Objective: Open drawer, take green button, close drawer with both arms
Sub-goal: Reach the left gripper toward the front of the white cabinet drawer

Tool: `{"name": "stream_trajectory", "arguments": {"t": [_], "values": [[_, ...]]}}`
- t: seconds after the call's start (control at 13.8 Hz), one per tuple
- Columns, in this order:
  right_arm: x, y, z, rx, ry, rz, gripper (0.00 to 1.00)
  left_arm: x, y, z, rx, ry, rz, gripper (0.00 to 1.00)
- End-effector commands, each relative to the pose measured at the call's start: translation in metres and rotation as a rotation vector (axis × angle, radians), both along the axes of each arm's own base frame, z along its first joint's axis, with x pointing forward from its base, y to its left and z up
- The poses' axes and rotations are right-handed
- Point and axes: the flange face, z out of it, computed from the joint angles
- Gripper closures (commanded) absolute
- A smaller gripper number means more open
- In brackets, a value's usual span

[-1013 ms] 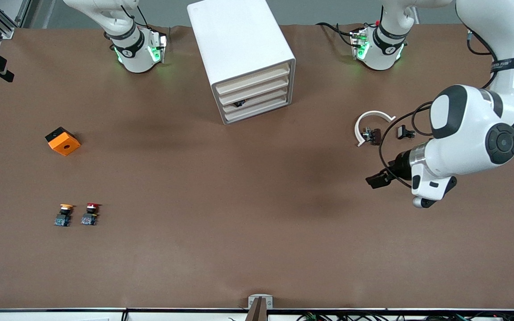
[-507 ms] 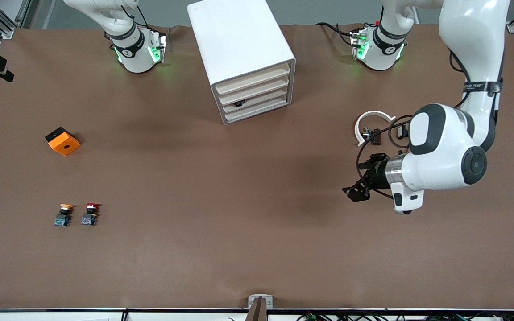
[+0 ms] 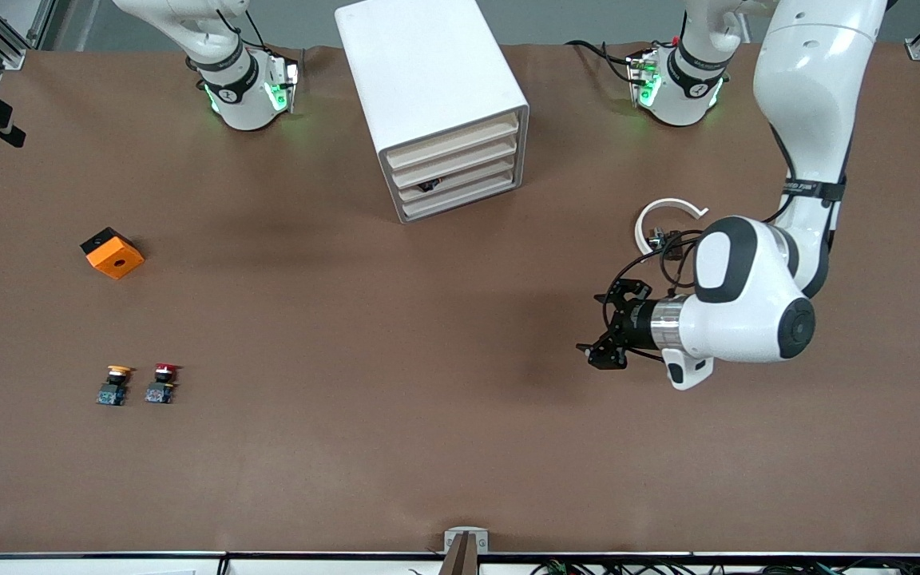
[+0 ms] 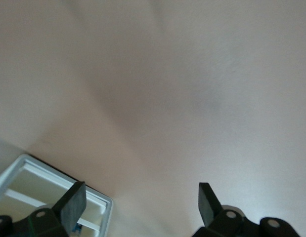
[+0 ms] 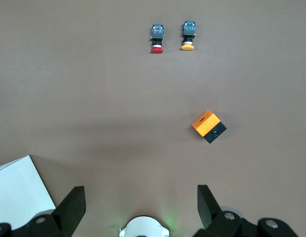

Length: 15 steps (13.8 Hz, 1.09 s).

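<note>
The left claw [image 3: 605, 329] hangs wide open and empty over bare tabletop [image 3: 428, 415] toward the left arm's end, while the right claw [image 5: 138, 197], also spread wide and holding nothing, waits high near its base. Nothing is done yet: every drawer [image 3: 460, 188] of the cabinet [image 3: 428, 96] sits shut, and the green button is not visible, presumably inside. There is open room between the left claw and the drawer fronts.

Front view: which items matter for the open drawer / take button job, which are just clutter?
Job:
- cabinet with its four drawers, all shut
- left gripper, fingers open, over bare table
- right gripper, fingers open, waiting up by its base

Lying about:
- red-capped button
- yellow-capped button
- orange block
- white ring piece

No green-capped button is visible.
</note>
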Motion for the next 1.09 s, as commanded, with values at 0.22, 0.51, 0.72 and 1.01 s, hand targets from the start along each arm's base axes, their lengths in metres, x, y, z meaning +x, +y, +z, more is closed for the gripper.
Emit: {"name": "stream_trajectory", "arguments": {"t": [0.22, 0.51, 0.72, 1.01], "values": [[-0.007, 0.0, 0.003, 0.013, -0.007, 0.009, 0.0, -0.012, -0.045, -0.045, 0.026, 0.236, 0.174, 0.0], [-0.007, 0.0, 0.003, 0.012, -0.007, 0.011, 0.0, -0.043, -0.067, -0.071, 0.054, 0.493, 0.184, 0.0], [-0.007, -0.001, 0.003, 0.012, -0.007, 0.009, 0.0, -0.063, -0.076, -0.094, 0.096, 0.694, 0.214, 0.0], [-0.008, -0.001, 0.003, 0.014, -0.004, 0.008, 0.0, -0.095, -0.092, -0.132, 0.192, 0.942, 0.235, 0.0]]}}
